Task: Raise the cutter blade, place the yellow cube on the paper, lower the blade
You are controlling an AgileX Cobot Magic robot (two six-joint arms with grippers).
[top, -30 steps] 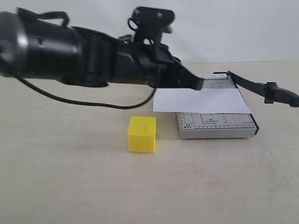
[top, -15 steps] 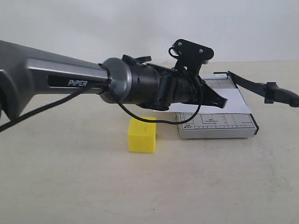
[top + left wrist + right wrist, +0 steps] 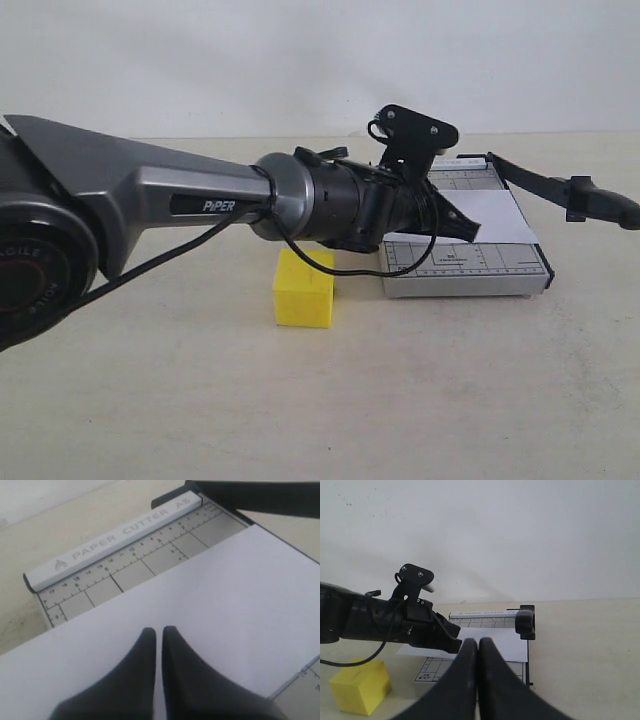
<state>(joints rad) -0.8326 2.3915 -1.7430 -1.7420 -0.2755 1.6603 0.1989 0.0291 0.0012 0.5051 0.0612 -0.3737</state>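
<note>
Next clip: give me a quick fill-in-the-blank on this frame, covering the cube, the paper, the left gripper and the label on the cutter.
1. The cube is ___ in colour.
2. It stands on the ___, beside the cutter base, not on the paper.
3. The left gripper is above the paper with its fingers ___.
4. The white bar on the base reads "PAPER ___".
Missing words: yellow; table; shut; CUTTER.
</note>
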